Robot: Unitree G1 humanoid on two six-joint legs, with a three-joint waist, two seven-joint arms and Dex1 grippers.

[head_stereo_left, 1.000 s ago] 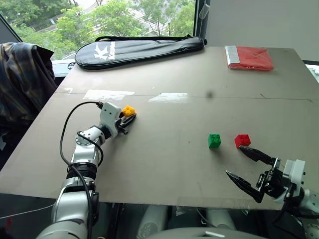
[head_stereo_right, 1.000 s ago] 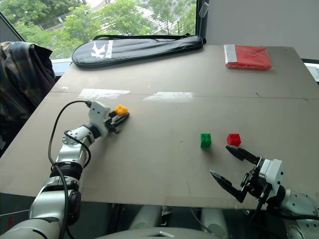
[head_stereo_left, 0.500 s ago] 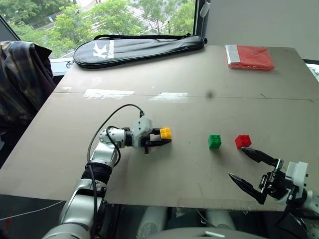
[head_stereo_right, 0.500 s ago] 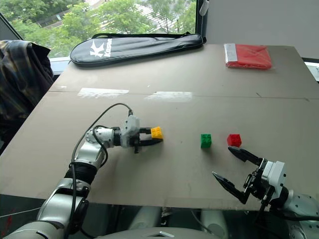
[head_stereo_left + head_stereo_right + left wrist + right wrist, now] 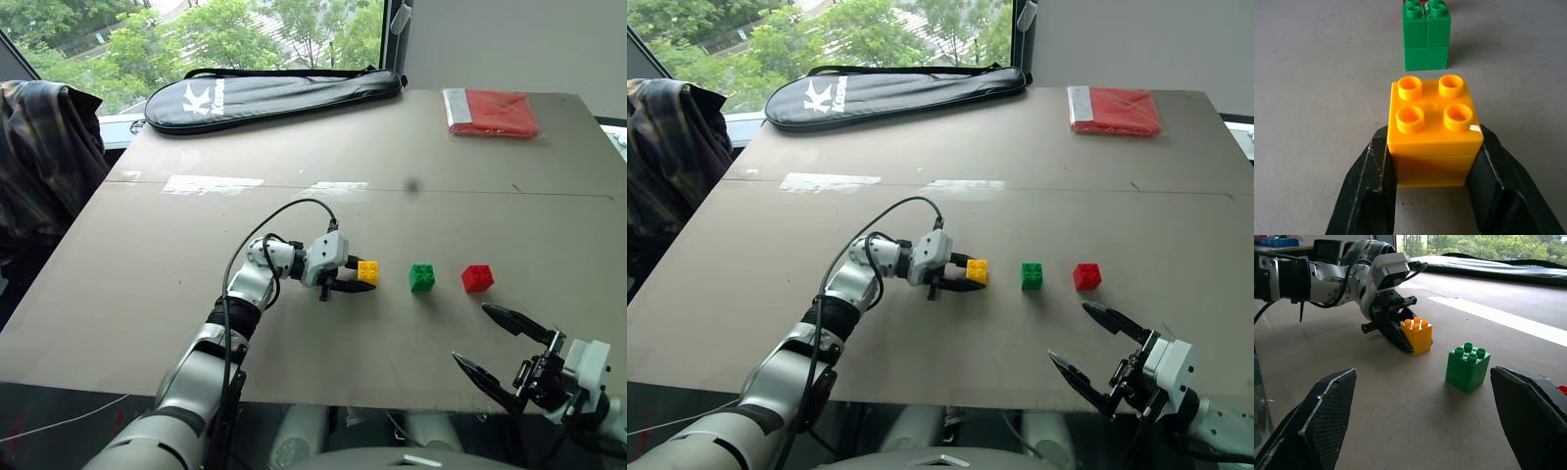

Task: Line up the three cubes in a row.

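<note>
My left gripper point(image 5: 361, 276) is shut on the yellow cube point(image 5: 368, 271), holding it at the table surface just left of the green cube point(image 5: 422, 277). In the left wrist view the yellow cube point(image 5: 1433, 128) sits squeezed between both black fingers point(image 5: 1369, 192), with the green cube point(image 5: 1426, 35) straight beyond it. The red cube point(image 5: 477, 278) stands to the right of the green one, about level with it. Near the table's front right edge my right gripper point(image 5: 500, 345) hangs open, holding nothing, below the red cube. The right wrist view has the yellow cube point(image 5: 1417, 335) and green cube point(image 5: 1467, 366) side by side.
A black racket bag point(image 5: 274, 96) lies along the far edge of the table point(image 5: 294, 147). A flat red packet point(image 5: 490, 112) rests at the far right corner. A dark plaid garment point(image 5: 44, 147) hangs beyond the table's left side.
My left gripper has carried the yellow cube from the left part of the table rightward to just beside the green cube, turning to point right. The right gripper has stayed open and nearly still.
</note>
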